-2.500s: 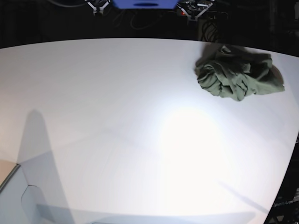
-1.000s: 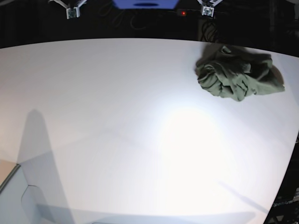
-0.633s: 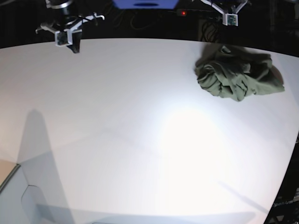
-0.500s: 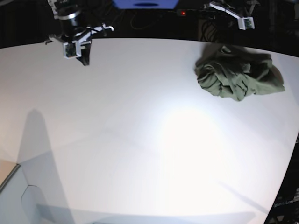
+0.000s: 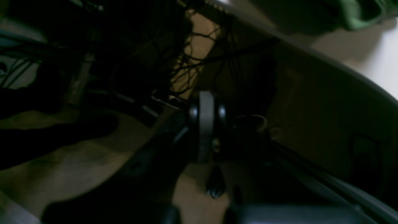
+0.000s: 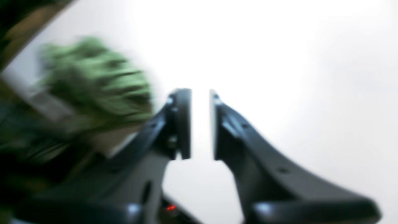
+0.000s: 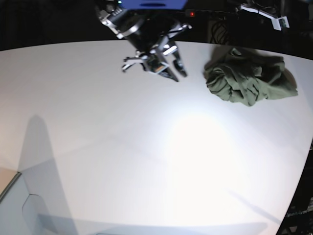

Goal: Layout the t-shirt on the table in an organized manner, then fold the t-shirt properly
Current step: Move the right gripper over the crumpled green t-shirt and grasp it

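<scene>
hovering right gripper [image 7: 177, 74] above the large smooth white table [image 7: 98, 122], jaws parted, nothing between them.
crumpled olive-green cotton t-shirt [image 7: 249, 76] sits bunched at the far right of the table near its far edge, apart from the right gripper, which is to its left. left gripper [image 5: 205, 124] is off the table behind the far right edge, jaws pressed together, empty. wrist views blurry or dark.

Open white surface [image 7: 146, 156] stretches bare across the front and middle, with the crumpled t-shirt [image 7: 250, 81] bunched at the far edge as the only obstacle. The right gripper [image 7: 175, 75] hangs beside it, bare surface between them.
</scene>
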### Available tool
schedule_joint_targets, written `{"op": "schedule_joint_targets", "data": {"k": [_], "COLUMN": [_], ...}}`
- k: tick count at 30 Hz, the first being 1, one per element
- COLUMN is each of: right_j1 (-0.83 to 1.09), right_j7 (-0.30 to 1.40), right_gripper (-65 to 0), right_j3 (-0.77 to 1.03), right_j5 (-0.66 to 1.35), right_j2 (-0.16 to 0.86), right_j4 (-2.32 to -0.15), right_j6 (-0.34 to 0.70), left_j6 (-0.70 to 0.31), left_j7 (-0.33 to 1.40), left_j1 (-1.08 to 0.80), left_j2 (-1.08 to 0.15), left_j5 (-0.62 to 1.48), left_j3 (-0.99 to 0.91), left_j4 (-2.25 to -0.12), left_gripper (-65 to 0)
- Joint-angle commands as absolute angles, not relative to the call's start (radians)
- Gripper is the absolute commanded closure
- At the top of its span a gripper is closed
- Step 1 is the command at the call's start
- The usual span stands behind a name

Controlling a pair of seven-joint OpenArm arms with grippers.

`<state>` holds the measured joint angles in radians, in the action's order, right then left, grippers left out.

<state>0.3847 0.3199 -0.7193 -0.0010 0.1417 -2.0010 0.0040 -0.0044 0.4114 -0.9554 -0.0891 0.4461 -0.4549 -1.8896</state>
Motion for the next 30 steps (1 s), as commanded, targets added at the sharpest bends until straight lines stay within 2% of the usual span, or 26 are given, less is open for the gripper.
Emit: {"op": "schedule_joint_targets", "data": {"k": [1, 4, 6, 10, 19, 24, 30], "right_j1": [0.344, 0.278, 0.243, 0.176, 0.031, -0.016, -0.036], "right_j7": [0.318, 0.386, 0.394, 0.392, 0.394, 0.395, 0.392], "right_gripper": [-19.1, -25.3, -27.2, -27.5, -27.7, -27.6, -26.5], "right_j3": [-0.773, -0.858, -0.885, -0.928, -0.928, -0.938, -0.951], "right_j5": [-0.001, -0.001, -0.001, 0.038, 0.265, 0.286, 0.286], "right_j2": [0.117, 0.044, 0.001, -0.019, -0.021, -0.033, -0.044], "right_j4": [-2.000, -1.923, -1.845, -1.755, -1.620, -1.569, -1.497], "right_j6": [0.005, 0.005, 0.005, 0.007, 0.007, 0.012, 0.101], "left_j6": [-0.004, -0.004, -0.004, -0.005, -0.005, -0.005, -0.004], "left_j7": [0.395, 0.394, 0.395, 0.395, 0.395, 0.395, 0.395], "left_j1": [-0.983, -0.990, -0.987, -0.986, -0.986, -0.987, -0.993], "left_j2": [-0.093, -0.062, -0.042, -0.013, -0.013, -0.013, -0.012], "left_j5": [0.447, 0.447, 0.446, 0.444, 0.443, 0.444, 0.446], "left_j3": [-0.472, -0.507, -0.532, -0.555, -0.553, -0.553, -0.553], "left_j4": [-1.903, -1.905, -1.905, -1.905, -1.908, -1.906, -1.905], "left_gripper": [0.0, 0.0, 0.0, 0.0, 0.0, 0.0, 0.0]}}
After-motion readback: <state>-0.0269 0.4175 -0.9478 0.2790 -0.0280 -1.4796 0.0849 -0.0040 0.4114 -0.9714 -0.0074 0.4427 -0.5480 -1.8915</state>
